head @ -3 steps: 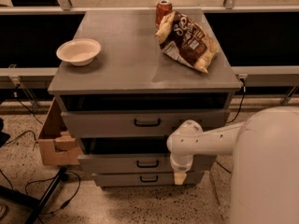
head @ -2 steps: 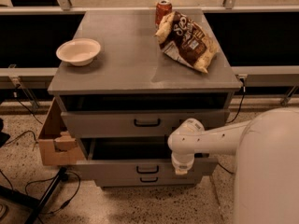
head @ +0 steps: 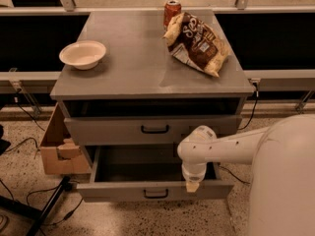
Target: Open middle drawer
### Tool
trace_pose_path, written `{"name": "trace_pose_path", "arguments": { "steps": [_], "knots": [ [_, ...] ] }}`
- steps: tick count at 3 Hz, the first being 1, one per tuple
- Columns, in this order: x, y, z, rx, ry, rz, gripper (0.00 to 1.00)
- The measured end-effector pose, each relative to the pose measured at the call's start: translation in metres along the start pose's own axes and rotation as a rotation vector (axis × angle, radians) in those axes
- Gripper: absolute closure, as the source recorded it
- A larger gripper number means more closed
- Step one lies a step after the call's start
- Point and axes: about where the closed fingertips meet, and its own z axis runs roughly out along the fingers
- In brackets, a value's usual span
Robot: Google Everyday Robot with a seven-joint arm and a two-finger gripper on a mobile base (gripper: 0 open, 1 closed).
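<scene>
**Middle drawer stands far out, gripper at its front rim**

The broad grey flat-topped cabinet (head: pixel 138 77) fills the centre of the frame. The robot's rounded white body (head: pixel 285 181) crowds the lower right, its arm reaching left toward the cabinet.

At lower centre is the middle drawer (head: pixel 118 191), a wide, shallow grey tray with a flat front, drawn well out of the cabinet with its dark interior on show. Above it, the taller-fronted grey drawer (head: pixel 108 130) sits only a little proud of the frame. A brown cardboard box (head: pixel 54 151) stands on the floor just beside the cabinet at the left edge.

On top lie a crumpled brown chip bag (head: pixel 197 43) at upper right, a pale round bowl (head: pixel 82 54) at upper left, and a red drinks can (head: pixel 172 11) touching the bag's far end.

The gripper (head: pixel 192 185) hangs at the drawer's front rim, right of centre. Whether it is spread or pinched cannot be told from here.

The drawer looks like a stiff box on runners, probably light, and it should travel in one straight line only. Its smooth front offers no purchase but the handle and the top rim. The small black bar handle (head: pixel 156 193) at mid-front is the natural hold, and a pull from far off-centre may skew the drawer on its runners.
</scene>
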Motion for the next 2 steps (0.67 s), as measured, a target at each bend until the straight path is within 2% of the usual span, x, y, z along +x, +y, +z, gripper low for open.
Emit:
{"name": "trace_pose_path", "arguments": {
  "steps": [1, 2],
  "knots": [
    [0.0, 0.0, -0.001, 0.0, 0.0, 0.0, 1.0],
    [0.008, 0.022, -0.01, 0.028, -0.018, 0.038, 1.0]
  ]
}}
